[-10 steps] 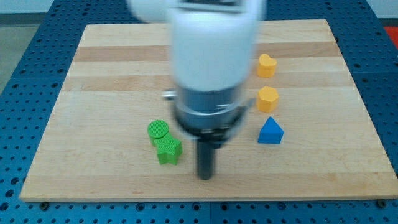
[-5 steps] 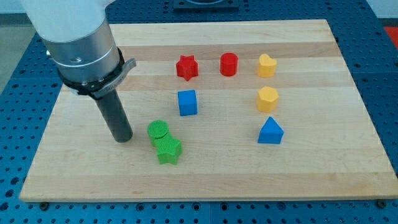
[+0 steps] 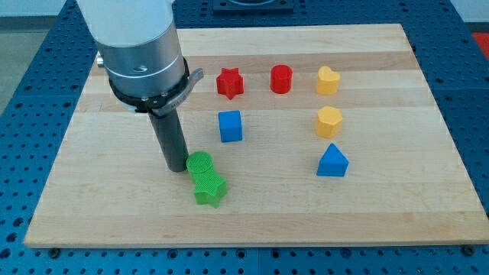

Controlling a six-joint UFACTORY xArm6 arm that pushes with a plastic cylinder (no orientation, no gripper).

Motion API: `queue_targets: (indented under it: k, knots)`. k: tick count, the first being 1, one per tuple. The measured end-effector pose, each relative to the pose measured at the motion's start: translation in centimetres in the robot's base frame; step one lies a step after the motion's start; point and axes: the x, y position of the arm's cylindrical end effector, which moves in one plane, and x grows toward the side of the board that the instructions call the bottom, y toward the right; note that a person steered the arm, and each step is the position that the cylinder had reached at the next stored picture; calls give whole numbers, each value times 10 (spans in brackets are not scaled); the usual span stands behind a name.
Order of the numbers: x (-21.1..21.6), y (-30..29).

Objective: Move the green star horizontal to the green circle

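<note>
The green circle [image 3: 200,163] sits low on the wooden board [image 3: 382,206], left of centre. The green star [image 3: 208,189] lies just below it and slightly to the right, touching it. My tip [image 3: 176,167] is down on the board right against the circle's left side, and above and to the left of the star. The dark rod rises from there to the grey and white arm at the view's top left.
A blue cube [image 3: 230,126] stands above and right of the circle. A red star [image 3: 228,82], a red cylinder [image 3: 281,79] and a yellow block [image 3: 328,80] line the upper board. A yellow hexagon [image 3: 328,121] and a blue triangle [image 3: 332,160] stand at the right.
My tip swung from right of the star to the far left, then came right against the green circle. The circle and star have shifted slightly to the right.
</note>
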Motion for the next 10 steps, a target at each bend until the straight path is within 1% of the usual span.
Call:
queue_targets:
  k: [1, 3, 4, 5, 9, 10]
  knots:
    - [0, 12]
    - [0, 80]
    - [0, 88]
    - [0, 80]
    - [4, -8]
    - [40, -1]
